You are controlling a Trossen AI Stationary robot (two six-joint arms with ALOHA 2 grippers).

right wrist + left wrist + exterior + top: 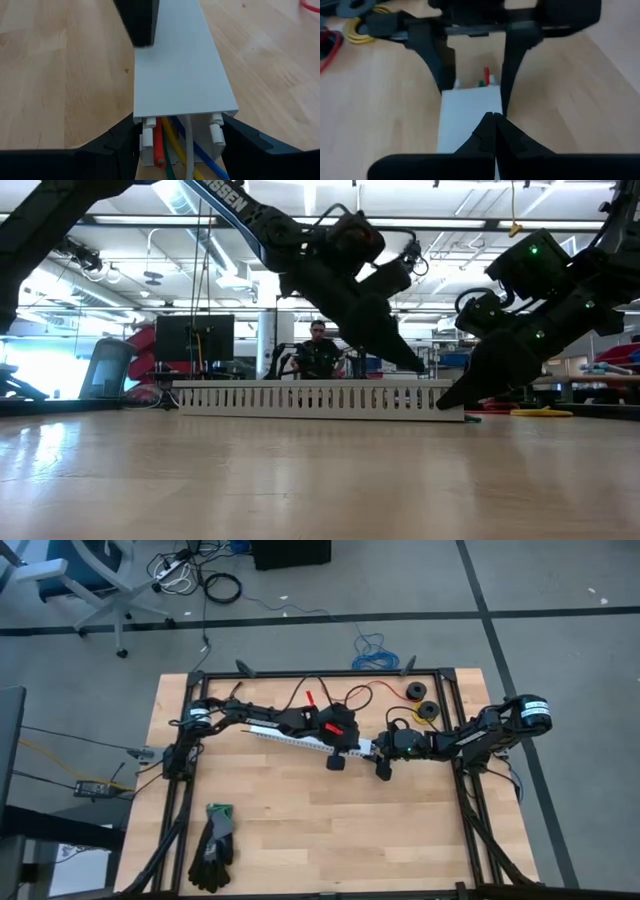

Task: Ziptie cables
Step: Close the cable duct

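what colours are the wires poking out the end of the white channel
Red, yellow, green, blue and white wires show at the open end of the white channel; the right wrist view shows them best.

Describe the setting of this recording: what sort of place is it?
Probably a robotics lab or workshop: a wooden table in a black frame, monitors behind, an office chair nearby.

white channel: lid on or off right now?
On. In the right wrist view a flat white cover sits over the white channel; the cables show only at its open end, which the right gripper straddles.
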